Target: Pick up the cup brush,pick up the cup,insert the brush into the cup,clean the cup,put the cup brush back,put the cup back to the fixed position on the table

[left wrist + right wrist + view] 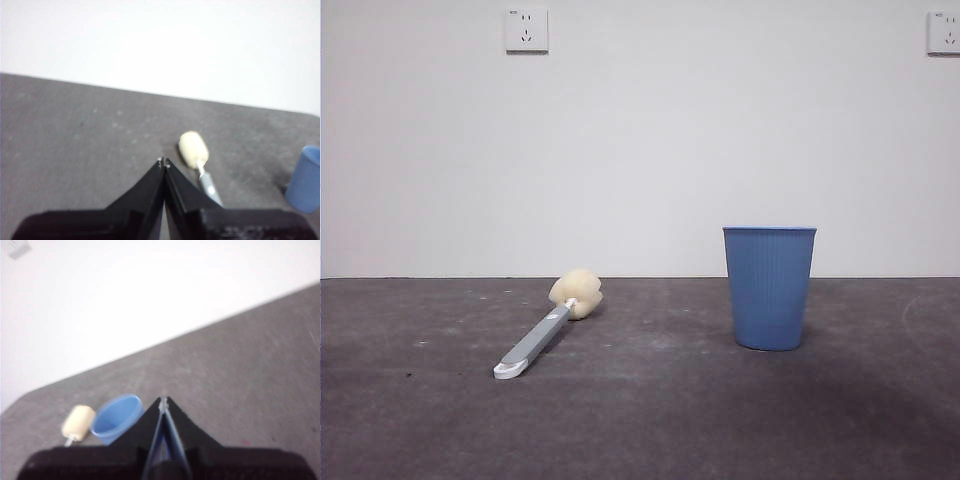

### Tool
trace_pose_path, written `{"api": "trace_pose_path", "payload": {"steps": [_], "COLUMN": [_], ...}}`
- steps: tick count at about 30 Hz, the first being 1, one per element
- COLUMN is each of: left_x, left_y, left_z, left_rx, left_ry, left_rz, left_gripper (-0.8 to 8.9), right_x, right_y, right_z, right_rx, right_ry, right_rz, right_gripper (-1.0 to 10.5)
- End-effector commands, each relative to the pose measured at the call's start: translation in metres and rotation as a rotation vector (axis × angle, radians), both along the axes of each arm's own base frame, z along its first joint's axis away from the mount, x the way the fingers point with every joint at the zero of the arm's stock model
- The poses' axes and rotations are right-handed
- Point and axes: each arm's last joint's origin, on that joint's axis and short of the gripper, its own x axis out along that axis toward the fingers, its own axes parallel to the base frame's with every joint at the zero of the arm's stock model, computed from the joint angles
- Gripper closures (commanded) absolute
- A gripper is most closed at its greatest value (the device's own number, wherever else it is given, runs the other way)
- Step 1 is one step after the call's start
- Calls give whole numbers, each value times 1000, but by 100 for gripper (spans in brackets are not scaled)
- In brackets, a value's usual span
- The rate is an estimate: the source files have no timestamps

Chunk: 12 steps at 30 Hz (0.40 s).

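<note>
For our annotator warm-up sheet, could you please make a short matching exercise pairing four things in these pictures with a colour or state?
Column 1:
1. cup
2. cup brush
3. left gripper
4. table

Column 2:
A. lying flat, cream sponge head toward the wall
B. dark grey, scuffed
C. blue, standing upright
D. black jaws together, holding nothing

Pairs: 1-C, 2-A, 3-D, 4-B

The right gripper matches D as well: its jaws are also together and hold nothing.

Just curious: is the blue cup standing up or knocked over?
Upright: the cup stands on its narrow base on the table, open rim facing up.
</note>
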Motion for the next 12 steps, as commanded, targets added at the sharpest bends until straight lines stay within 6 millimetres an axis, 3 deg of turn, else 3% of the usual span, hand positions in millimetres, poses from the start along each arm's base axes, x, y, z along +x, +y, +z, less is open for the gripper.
{"api": "trace_pose_path", "payload": {"steps": [1, 12], "left_x": [-2, -3], "left_y": [-1, -6], "left_z": [15, 76], "left_rx": [-14, 95], "left_ry": [14, 253], "left_rz": [-28, -244], "left_gripper": [820, 820], "right_x": [-3, -2], "right_y": [1, 9], "right_z": [22, 91], "right_rx": [6, -165], "right_ry": [9, 273], "right_rz": [37, 349], "right_gripper": [958, 958]}}
